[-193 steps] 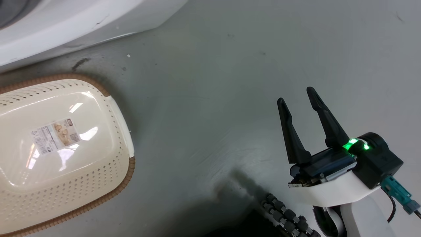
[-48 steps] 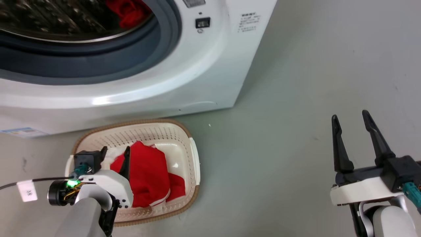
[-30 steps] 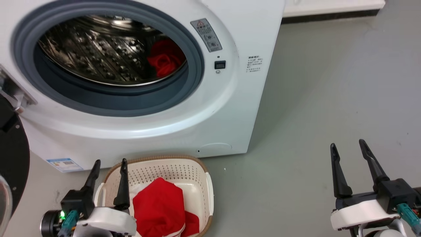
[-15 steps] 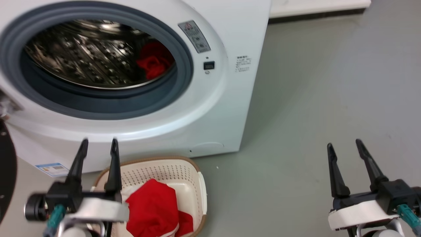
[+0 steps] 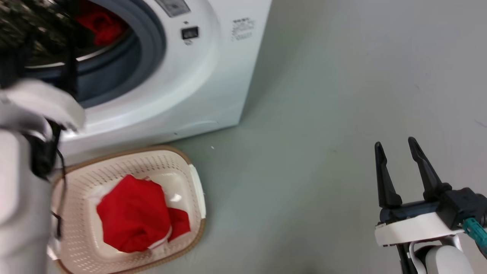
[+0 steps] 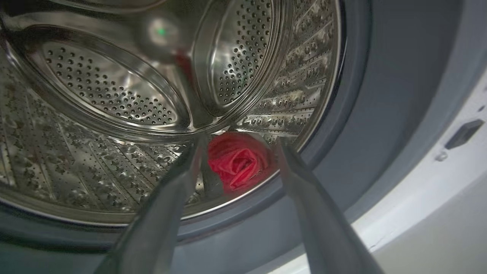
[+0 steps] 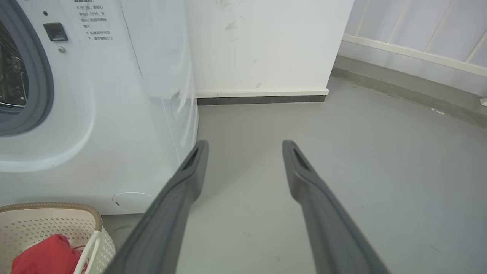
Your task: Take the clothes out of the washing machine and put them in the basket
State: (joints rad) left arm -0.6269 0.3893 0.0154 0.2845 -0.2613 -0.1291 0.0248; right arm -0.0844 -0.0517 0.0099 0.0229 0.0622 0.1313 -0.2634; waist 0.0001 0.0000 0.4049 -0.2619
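The white washing machine (image 5: 182, 87) stands at the upper left with its porthole uncovered. A crumpled red garment (image 6: 237, 161) lies low at the right of the steel drum (image 6: 106, 87), and in the head view it shows inside the porthole (image 5: 101, 23). My left gripper (image 6: 240, 141) is open and empty, held in front of the grey rubber ring (image 6: 384, 95) and pointing at that garment; its blurred arm (image 5: 42, 53) covers part of the opening. More red clothes (image 5: 133, 213) lie in the cream basket (image 5: 179, 160) on the floor below. My right gripper (image 5: 394, 142) hangs open and empty far to the right.
Grey floor (image 5: 304, 171) stretches between the basket and my right gripper. In the right wrist view a white wall with a dark skirting (image 7: 262, 99) stands behind the machine (image 7: 125, 114), and the basket's rim (image 7: 45, 207) shows at the lower left.
My left arm rose from beside the basket up to the porthole, still open. The head camera swung right and down. The right gripper stayed open and rose a little.
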